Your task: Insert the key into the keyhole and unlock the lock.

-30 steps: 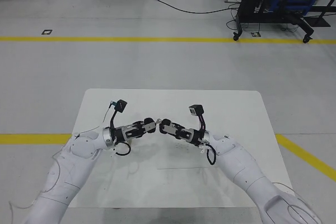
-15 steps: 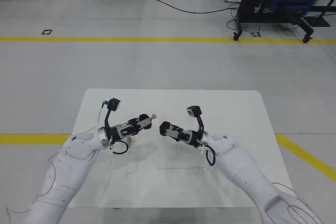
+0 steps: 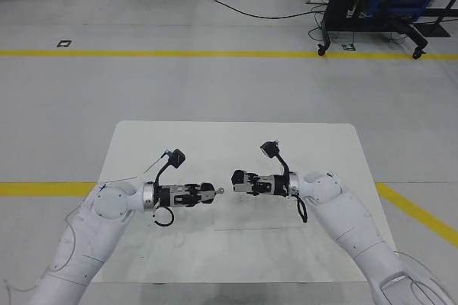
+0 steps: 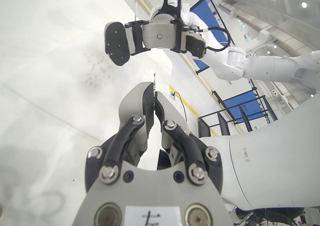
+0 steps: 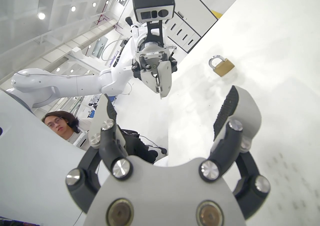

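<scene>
Over the middle of the bench [image 3: 290, 137], the left gripper [image 4: 153, 91] is clenched on the key [image 4: 154, 81], round head pointing at the right gripper [image 5: 170, 94] close by, which is released and holds nothing. Farther off, the lock [image 5: 221, 66] lies on the bench toward its left edge, apart from both.

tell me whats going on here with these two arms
The left gripper is shut on a key, whose round head pokes out past the pads. The right gripper faces it, open and empty, above the table. The padlock lies on the table with neither gripper touching it, so the key is not yet in the keyhole.
</scene>
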`<state>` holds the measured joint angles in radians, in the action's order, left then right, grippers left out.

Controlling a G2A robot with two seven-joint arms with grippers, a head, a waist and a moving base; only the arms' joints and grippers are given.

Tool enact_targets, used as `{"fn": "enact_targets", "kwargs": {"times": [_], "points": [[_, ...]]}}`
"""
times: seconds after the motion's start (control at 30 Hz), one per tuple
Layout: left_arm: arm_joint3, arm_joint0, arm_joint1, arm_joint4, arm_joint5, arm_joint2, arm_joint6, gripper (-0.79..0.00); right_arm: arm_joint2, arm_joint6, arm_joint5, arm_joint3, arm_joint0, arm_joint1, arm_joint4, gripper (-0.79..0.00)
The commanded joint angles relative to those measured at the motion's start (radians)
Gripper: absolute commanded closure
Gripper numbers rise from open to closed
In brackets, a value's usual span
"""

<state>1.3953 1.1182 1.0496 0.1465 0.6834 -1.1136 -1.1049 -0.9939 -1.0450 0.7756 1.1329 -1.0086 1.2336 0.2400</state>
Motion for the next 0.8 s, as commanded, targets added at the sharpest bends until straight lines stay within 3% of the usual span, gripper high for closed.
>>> {"fn": "enact_targets", "kwargs": {"times": [0.0,0.07,0.2,0.3,0.77], "points": [[-0.003,-0.009,0.001,-0.007,0.004,0.014,-0.007,0.0,0.006,-0.003,-0.011,0.006,-0.003,-0.002,-0.016,-0.61],[-0.007,-0.016,0.002,-0.017,0.005,0.023,-0.002,0.0,0.013,0.003,-0.02,0.008,-0.002,-0.002,-0.031,-0.591],[-0.013,-0.022,0.004,-0.039,0.008,0.036,0.022,0.0,0.027,0.01,-0.019,0.014,-0.003,-0.002,-0.046,-0.363],[-0.018,-0.029,0.004,-0.043,0.009,0.046,0.025,0.0,0.031,0.011,-0.012,0.014,-0.002,-0.002,-0.045,-0.277],[-0.032,-0.046,0.003,-0.057,0.021,0.068,0.056,0.0,0.044,0.025,-0.016,0.004,0.007,-0.007,-0.043,-0.268]]}}
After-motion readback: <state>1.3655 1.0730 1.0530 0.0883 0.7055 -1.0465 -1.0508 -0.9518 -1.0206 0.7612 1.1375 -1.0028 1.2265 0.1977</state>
